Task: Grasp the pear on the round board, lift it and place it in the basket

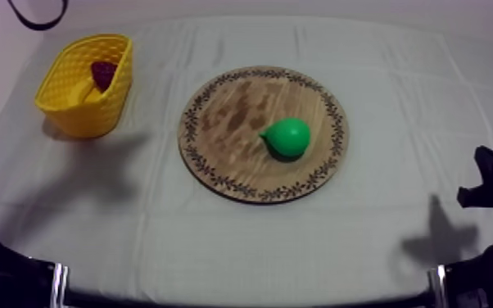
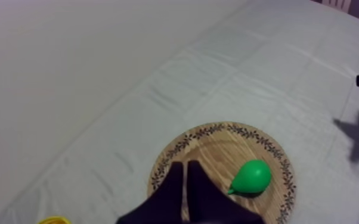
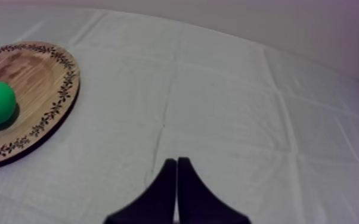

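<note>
Got the pear (image 1: 287,136) lying on its side on the wooden board (image 1: 217,123), right of centre, narrow end pointing toward the basket side. Untouched by either gripper. Reading the left gripper (image 2: 185,164) as pressed together into a wedge, holding nothing, pointed toward the board with the pear just off the line of the fingers. Same for the right gripper (image 3: 176,161): pressed together, empty, above bare cloth, well apart from the board. Yellow basket (image 1: 74,102) off the board at the table's left, with a small red fruit (image 1: 102,74) inside and room beside it.

Step in hand, by my read: reach and grasp, not yet begun. Suggest the left arm, being on the basket's side. Spread the fingers before descending. Come down over the fat end, not the neck, to avoid squirting it out. Set the fingers across the short axis. Close gently; probably a smooth toy, prone to rolling. Lift well clear of the board rim and the basket wall before traversing. Release low inside the basket, beside the red fruit rather than on it.
</note>
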Robot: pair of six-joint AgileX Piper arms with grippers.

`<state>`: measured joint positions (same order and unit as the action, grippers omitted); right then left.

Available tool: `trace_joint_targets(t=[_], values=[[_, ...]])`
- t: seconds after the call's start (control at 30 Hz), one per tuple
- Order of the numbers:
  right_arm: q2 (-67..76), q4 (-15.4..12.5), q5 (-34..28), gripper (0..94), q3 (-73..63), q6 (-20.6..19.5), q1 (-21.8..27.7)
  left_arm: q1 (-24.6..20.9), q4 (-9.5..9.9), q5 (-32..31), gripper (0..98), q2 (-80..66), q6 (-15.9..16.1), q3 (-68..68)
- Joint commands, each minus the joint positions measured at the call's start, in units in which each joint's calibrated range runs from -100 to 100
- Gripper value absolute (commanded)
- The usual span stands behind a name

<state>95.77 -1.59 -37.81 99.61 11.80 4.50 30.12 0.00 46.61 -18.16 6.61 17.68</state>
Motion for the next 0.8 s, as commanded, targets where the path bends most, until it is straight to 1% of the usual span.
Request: trace_joint_targets(t=[0.0, 0.27, 0.4, 0.47, 0.53, 0.63, 0.77], values=[[-0.01, 0.00, -0.01, 0.5, 0.05, 0.00, 0.01, 0.38, 0.06, -0.34, 0.0, 1.40, 0.43, -0.29], [-0.01, 0.00, -0.01, 0.5, 0.05, 0.00, 0.01, 2.16, 0.80, -0.98, 0.0, 7.93, 1.32, -2.19], [-0.01, 0.00, -0.01, 0.5, 0.05, 0.00, 0.01, 3.44, 2.51, -1.41, 0.0, 11.95, 0.48, -2.55], [-0.01, 0.00, -0.01, 0.5, 0.05, 0.00, 0.01, 4.01, 3.33, -2.93, 0.0, 13.96, 0.14, -1.56], [-0.01, 0.00, -0.01, 0.5, 0.05, 0.00, 0.01, 4.44, 3.73, -4.77, 0.0, 15.88, 0.21, -0.07], [-0.01, 0.00, -0.01, 0.5, 0.05, 0.00, 0.01, 5.06, 3.87, -6.23, 0.0, 18.67, 0.79, 1.47], [-0.01, 0.00, -0.01, 0.5, 0.05, 0.00, 0.01, 5.67, 3.84, -6.65, 0.0, 21.92, 1.42, 1.19]])
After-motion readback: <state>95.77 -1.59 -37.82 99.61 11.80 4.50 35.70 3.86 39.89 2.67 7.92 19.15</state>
